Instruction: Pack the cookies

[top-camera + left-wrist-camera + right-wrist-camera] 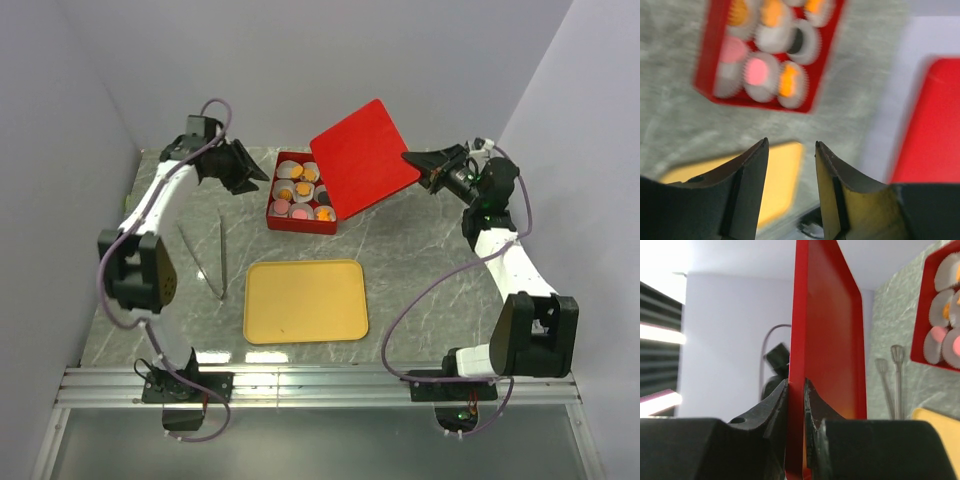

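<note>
A red box [272, 215] at the back middle of the table holds several cookies [303, 195] in white paper cups: orange, pink and one dark. It also shows in the left wrist view [710, 65], blurred, and in the right wrist view [920, 315]. My right gripper [412, 160] is shut on the edge of the red lid [362, 155] and holds it tilted in the air to the right of the box; the lid [825, 355] stands edge-on between my fingers. My left gripper [262, 176] is open and empty, just left of the box.
An empty yellow tray [305, 301] lies in front of the box, seen also in the left wrist view [780, 180]. Metal tongs [215, 260] lie on the marbled table [420, 260] left of the tray. Grey walls stand on both sides.
</note>
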`<state>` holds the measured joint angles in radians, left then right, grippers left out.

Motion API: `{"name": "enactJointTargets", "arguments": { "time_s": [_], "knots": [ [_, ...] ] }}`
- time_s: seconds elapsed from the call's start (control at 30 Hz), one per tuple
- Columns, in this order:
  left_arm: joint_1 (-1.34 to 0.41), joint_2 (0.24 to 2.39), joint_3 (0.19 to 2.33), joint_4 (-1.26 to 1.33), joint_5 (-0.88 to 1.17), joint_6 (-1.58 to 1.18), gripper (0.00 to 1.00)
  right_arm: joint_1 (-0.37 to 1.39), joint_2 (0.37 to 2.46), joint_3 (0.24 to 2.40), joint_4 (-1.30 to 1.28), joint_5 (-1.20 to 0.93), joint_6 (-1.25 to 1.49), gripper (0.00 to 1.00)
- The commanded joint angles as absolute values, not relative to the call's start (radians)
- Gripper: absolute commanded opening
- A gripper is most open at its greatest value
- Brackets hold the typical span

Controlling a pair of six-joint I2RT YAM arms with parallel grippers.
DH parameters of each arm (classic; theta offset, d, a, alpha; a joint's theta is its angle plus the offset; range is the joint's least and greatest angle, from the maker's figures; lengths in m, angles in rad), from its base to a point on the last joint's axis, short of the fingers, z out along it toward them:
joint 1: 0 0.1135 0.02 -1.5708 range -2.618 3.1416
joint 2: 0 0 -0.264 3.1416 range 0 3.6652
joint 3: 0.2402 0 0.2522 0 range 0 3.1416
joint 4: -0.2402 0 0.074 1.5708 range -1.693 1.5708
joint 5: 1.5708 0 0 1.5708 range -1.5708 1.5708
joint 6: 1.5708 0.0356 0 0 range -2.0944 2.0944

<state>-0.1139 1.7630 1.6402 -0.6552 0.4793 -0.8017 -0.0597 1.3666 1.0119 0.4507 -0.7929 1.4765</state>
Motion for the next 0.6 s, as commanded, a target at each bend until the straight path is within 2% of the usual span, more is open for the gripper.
{"name": "enactJointTargets", "arguments": {
  "time_s": [0.0, 0.1, 0.33, 0.57],
  "knots": [
    [-0.181, 1.886, 1.793, -0.808, 0.267, -0.660, 0.48, -0.084, 1.371, 0.947, 0.738, -0.787, 1.672, 0.00],
    [-0.204, 2.006, 1.906, -0.856, 0.172, -0.638, 0.48, -0.100, 1.377, 0.911, 0.798, -0.791, 1.726, 0.00],
    [-0.224, 2.229, 2.127, -0.948, 0.052, -0.586, 0.47, -0.104, 1.367, 0.894, 0.761, -0.807, 1.697, 0.00],
    [-0.238, 2.286, 2.111, -0.933, 0.032, -0.580, 0.43, -0.104, 1.377, 0.882, 0.765, -0.819, 1.692, 0.00]
  ]
}}
